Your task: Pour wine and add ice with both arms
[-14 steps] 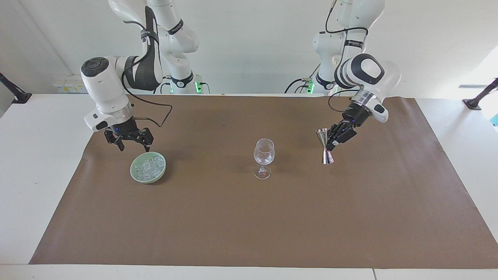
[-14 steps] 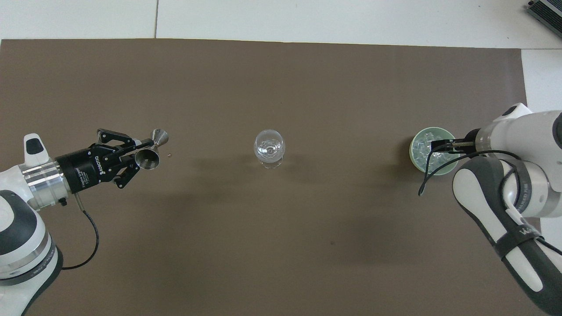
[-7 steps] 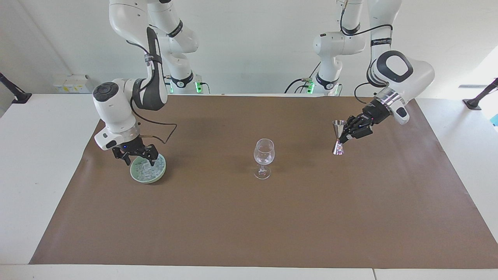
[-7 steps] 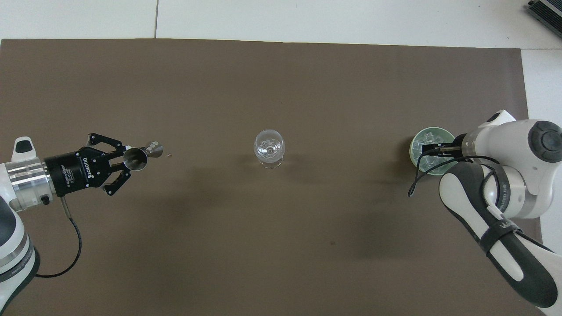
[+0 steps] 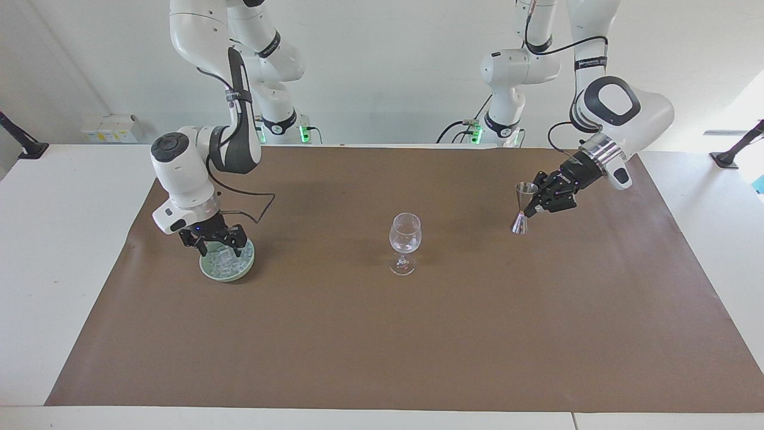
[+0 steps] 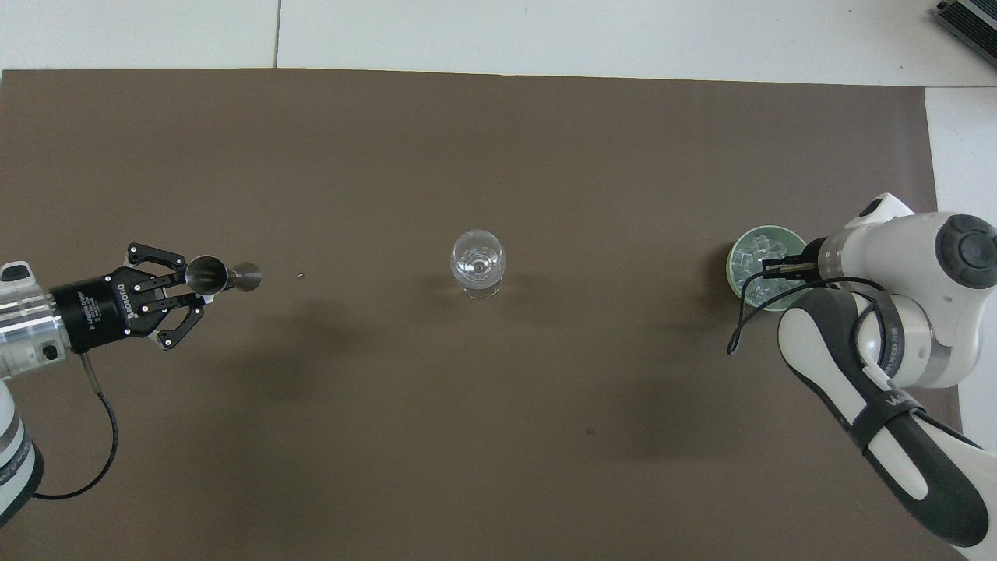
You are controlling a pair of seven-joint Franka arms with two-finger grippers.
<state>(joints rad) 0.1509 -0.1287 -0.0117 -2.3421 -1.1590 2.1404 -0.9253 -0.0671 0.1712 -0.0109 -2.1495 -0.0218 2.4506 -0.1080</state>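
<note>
The ice (image 5: 227,259) lies in a green bowl (image 5: 210,270) toward the right arm's end of the table, where the right gripper (image 5: 216,246) is closing down among the cubes, while the left gripper (image 5: 533,210) grasps a steel jigger (image 5: 523,209) upright above the brown mat (image 5: 382,334).

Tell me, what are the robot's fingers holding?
The left gripper holds the metal jigger at its narrow waist. The right gripper is closing in the ice bowl.

Brown mat (image 5: 382,334) (image 6: 498,156): one, covering most of the white table (image 5: 54,239) (image 6: 623,31). Black clamp mounts (image 5: 21,143): two, one at each end of the table, on its edge nearer the robots. White boxes (image 5: 107,128): by the wall.
</note>
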